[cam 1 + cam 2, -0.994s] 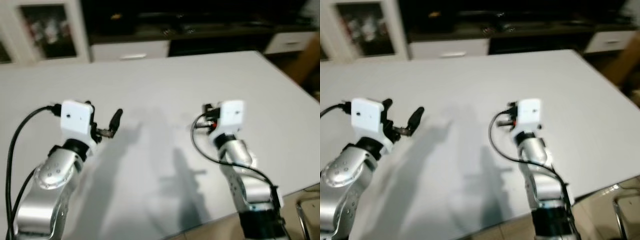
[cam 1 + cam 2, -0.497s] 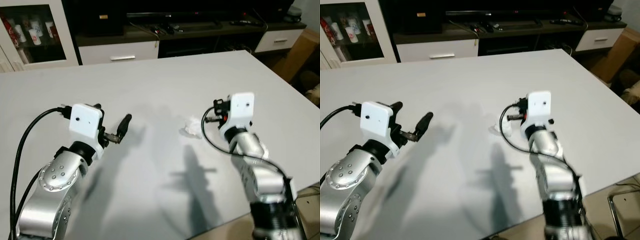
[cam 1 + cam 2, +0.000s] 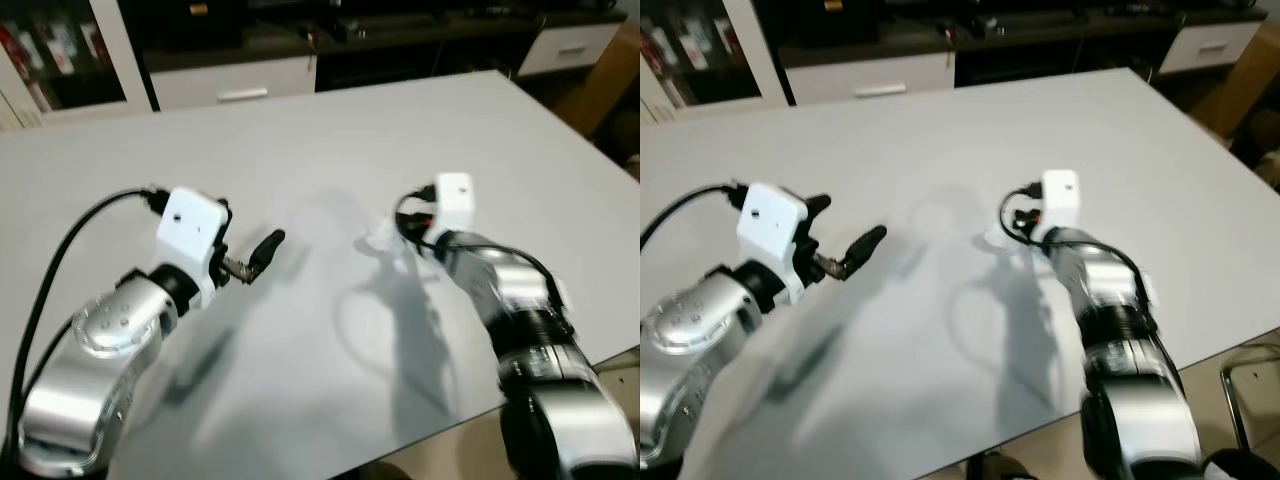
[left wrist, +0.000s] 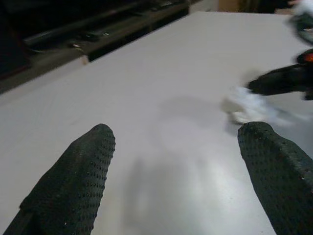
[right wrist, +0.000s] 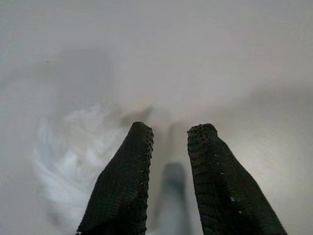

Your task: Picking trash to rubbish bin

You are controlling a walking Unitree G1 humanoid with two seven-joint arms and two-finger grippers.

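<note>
White tissue [image 5: 73, 156] beside right hand [image 5: 171, 131], fingers narrowly parted

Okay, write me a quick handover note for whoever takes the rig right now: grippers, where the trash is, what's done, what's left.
Left gripper: open, holding nothing, hovering over the white table on the robot's left, pointed toward the trash.
Right gripper: fingers slightly apart, nothing between them, tips low over the table right beside the trash.
Trash: one small crumpled white paper wad lying on the table, near the middle, just to the left of the right gripper's fingers.
Done: right arm has reached the wad.
Left: line the fingers up on the wad, grasp it, lift it, carry it to the rubbish bin and drop it in.
</note>
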